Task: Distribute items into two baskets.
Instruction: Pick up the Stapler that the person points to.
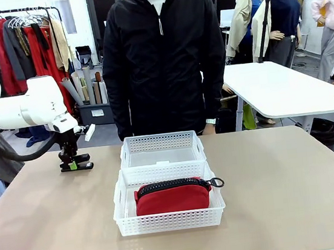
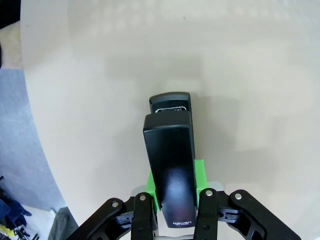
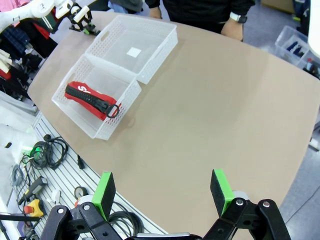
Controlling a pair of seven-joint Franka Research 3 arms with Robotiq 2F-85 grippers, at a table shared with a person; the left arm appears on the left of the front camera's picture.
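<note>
The left tool [image 1: 72, 165] is squeezing the stapler [image 2: 170, 160] on the tan bench [image 1: 285, 196]. The right tool [image 3: 162, 192] is hanging open. Clothes [image 1: 35, 43] are hanging behind.

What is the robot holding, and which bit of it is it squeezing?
The left tool is shut on the black stapler, green pads pinching the sides of one end. The right tool is open and holds nothing.
</note>
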